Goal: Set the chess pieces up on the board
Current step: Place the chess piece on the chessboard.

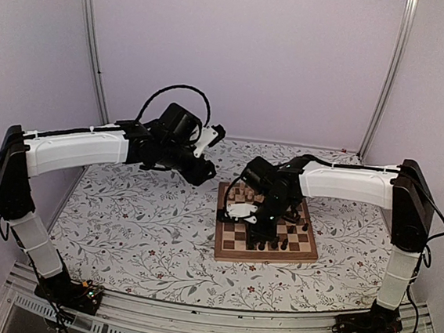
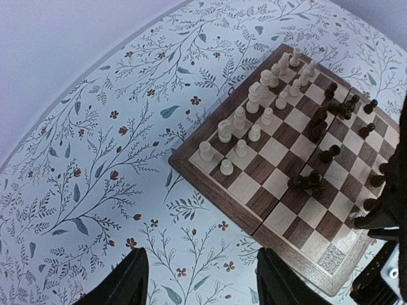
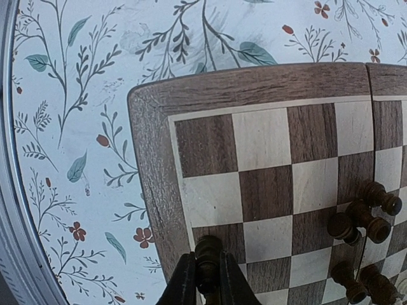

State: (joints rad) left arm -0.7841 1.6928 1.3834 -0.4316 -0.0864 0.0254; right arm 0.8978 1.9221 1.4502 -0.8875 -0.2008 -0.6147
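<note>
The wooden board [image 1: 305, 252] lies right of centre on the floral cloth. Pale pieces [image 2: 254, 105] stand in two rows along its far side. Dark pieces [image 2: 318, 130] stand and lie scattered over the middle and near side. My right gripper [image 3: 208, 283] is shut on a dark piece [image 3: 208, 249] and holds it over a dark square by the board's corner [image 3: 152, 108]. Other dark pieces [image 3: 359, 219] lie to its right. My left gripper [image 2: 200, 279] is open and empty, raised above the cloth left of the board [image 2: 216, 200].
The floral cloth [image 1: 138, 221] covers the table. White walls and metal frame posts [image 1: 93, 36] close in the back and sides. A metal rail [image 1: 191, 321] runs along the near edge by the arm bases.
</note>
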